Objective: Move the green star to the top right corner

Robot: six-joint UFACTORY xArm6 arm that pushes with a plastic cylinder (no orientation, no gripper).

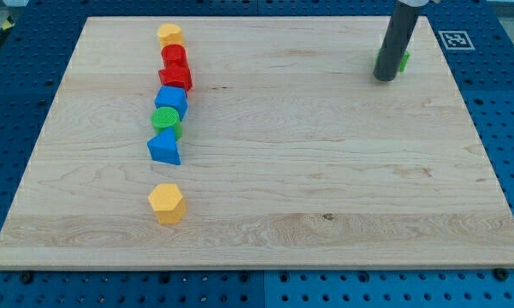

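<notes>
The rod descends from the tabletop's (325, 171) top edge near the top right corner, and my tip (384, 79) rests on the wood there. The green star (403, 61) lies directly behind the rod on its right side, touching or very nearly touching it; only a small green sliver is visible, so its shape cannot be confirmed. It already sits close to the top right corner. The arm carries no pincer, so there is no released or clenched state to report.

Along the left part of the tabletop, a column of blocks runs from the top edge downward: a yellow heart (170, 35), a red cylinder (174, 56), a red star (176, 77), a blue cube (171, 100), a green cylinder (166, 121) and a blue triangle (164, 147). Adjacent blocks touch or nearly touch. A yellow hexagon (167, 203) stands apart, nearer the bottom edge. All are well apart from my tip.
</notes>
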